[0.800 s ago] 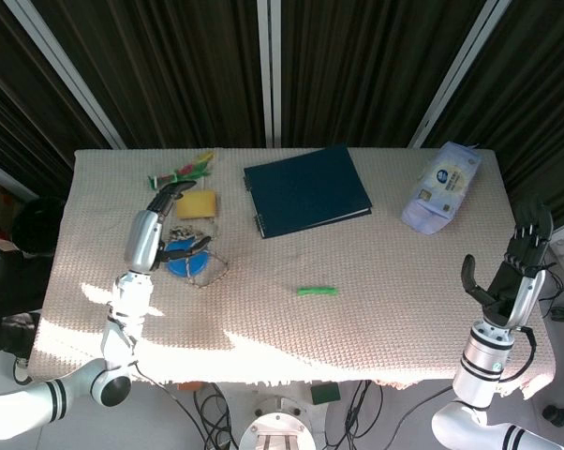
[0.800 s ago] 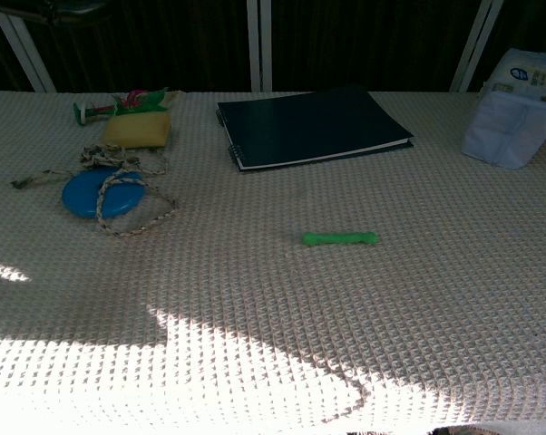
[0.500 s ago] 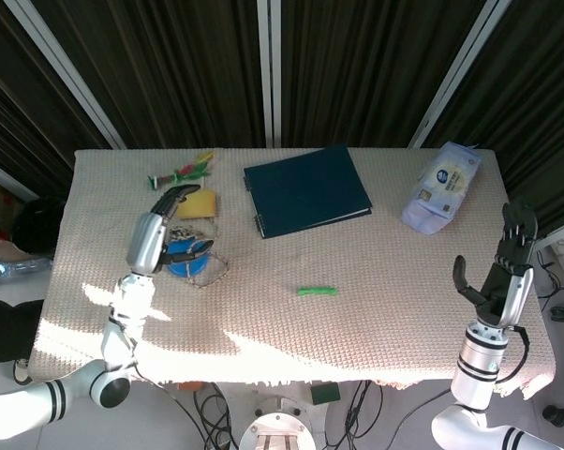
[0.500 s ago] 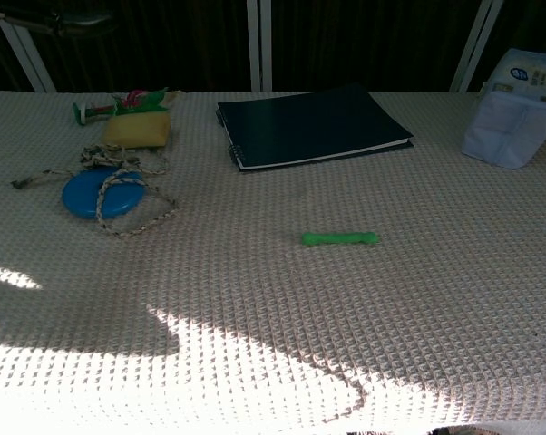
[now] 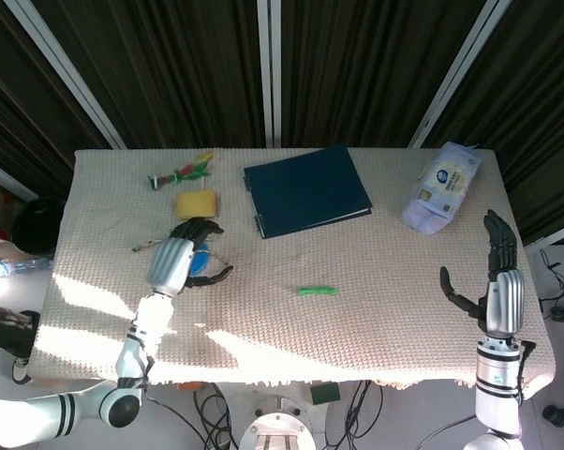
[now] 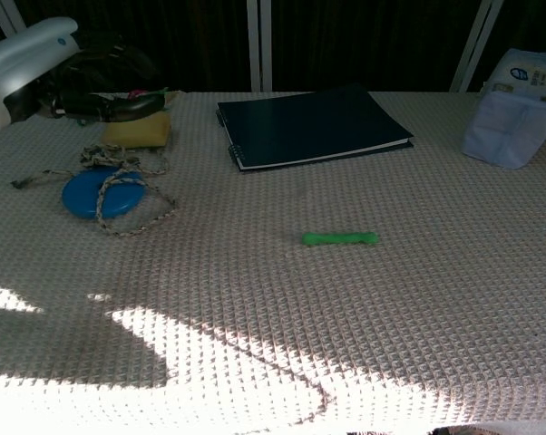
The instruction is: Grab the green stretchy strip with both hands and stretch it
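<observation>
The green stretchy strip (image 5: 317, 291) (image 6: 340, 238) lies flat on the woven tablecloth near the table's middle, with nothing touching it. My left hand (image 5: 182, 262) (image 6: 37, 72) hovers over the blue disc, well to the left of the strip, fingers apart and holding nothing. My right hand (image 5: 496, 281) stands upright above the table near its right edge, fingers spread and empty. It does not appear in the chest view.
A blue disc (image 6: 102, 193) with a braided rope (image 6: 132, 217) lies at the left, a yellow sponge (image 5: 196, 203) and a colourful toy (image 5: 181, 172) behind it. A dark notebook (image 5: 305, 189) sits at the back centre, a wipes pack (image 5: 441, 185) at the back right.
My left hand has moved right and nearer, over the blue disc, and now enters the chest view. My right hand has swung left and turned upright at the table's right edge.
</observation>
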You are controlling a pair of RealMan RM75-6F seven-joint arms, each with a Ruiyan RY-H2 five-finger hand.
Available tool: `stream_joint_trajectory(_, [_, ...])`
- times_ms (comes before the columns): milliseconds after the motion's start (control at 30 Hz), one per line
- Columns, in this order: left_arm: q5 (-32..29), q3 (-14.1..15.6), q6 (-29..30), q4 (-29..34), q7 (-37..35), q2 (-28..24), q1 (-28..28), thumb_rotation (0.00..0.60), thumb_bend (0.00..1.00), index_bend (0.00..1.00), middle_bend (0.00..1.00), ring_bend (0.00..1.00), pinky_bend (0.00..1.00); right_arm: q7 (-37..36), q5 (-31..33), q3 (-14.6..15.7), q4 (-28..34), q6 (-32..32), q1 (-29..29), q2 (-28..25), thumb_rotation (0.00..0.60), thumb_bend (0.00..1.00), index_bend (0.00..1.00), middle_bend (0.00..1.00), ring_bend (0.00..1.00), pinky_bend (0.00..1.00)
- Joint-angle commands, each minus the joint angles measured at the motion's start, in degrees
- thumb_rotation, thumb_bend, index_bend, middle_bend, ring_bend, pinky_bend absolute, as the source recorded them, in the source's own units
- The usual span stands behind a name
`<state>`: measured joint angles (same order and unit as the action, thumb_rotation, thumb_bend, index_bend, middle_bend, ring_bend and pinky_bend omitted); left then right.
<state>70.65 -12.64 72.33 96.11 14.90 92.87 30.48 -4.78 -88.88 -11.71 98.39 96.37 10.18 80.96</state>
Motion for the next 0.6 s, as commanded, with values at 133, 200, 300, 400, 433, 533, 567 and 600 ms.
stream_joint_trajectory(133, [-9.81,1.17,-6.77,-0.19,10.93,6.34,4.57,0.306,0.17,0.30,0.26,0.18,0.23,7.83,4.00,3.59,5.89,-4.13,-3.14,-6.61,0.600,0.33,0.00,0.00,0.00,0.00])
stream_joint_trajectory(200, [-9.89,1.35,-6.95,-2.09,13.00,8.63,5.80,0.304,0.17,0.31,0.26,0.18,0.23,7.73,4.28,3.49,5.94,-4.19,-3.35,-6.97,0.600,0.33,0.00,0.00,0.00,0.00])
stream_joint_trajectory(300, [-10.15,1.58,-7.70,-6.09,15.82,12.83,7.82,0.313,0.18,0.32,0.26,0.18,0.23,7.75,4.45,3.50,6.12,-4.55,-3.45,-7.20,0.600,0.33,0.00,0.00,0.00,0.00])
stream_joint_trajectory(400, [-10.41,0.80,-8.46,-10.04,16.72,16.59,9.61,0.342,0.19,0.33,0.27,0.18,0.23,8.07,4.81,3.40,6.04,-5.14,-3.35,-7.21,0.600,0.33,0.00,0.00,0.00,0.00])
stream_joint_trajectory(433, [-10.15,0.43,-8.57,-11.33,16.65,17.67,10.16,0.341,0.19,0.34,0.28,0.18,0.23,8.12,5.00,3.34,5.99,-5.34,-3.30,-7.16,0.600,0.33,0.00,0.00,0.00,0.00])
stream_joint_trajectory(533, [-9.18,-0.82,-9.06,-15.40,15.55,20.86,11.81,0.336,0.20,0.35,0.29,0.18,0.23,8.28,5.61,3.27,5.64,-6.13,-3.14,-6.94,0.600,0.33,0.00,0.00,0.00,0.00])
stream_joint_trajectory(567, [-8.92,-1.29,-9.40,-16.85,15.05,21.93,12.43,0.335,0.21,0.36,0.30,0.18,0.23,8.39,5.85,3.30,5.43,-6.41,-3.13,-6.90,0.600,0.33,0.00,0.00,0.00,0.00])
stream_joint_trajectory(600, [-8.80,-1.58,-9.76,-17.85,14.73,22.62,12.89,0.339,0.21,0.36,0.30,0.19,0.23,8.49,5.99,3.24,5.33,-6.61,-3.06,-6.85,0.600,0.33,0.00,0.00,0.00,0.00])
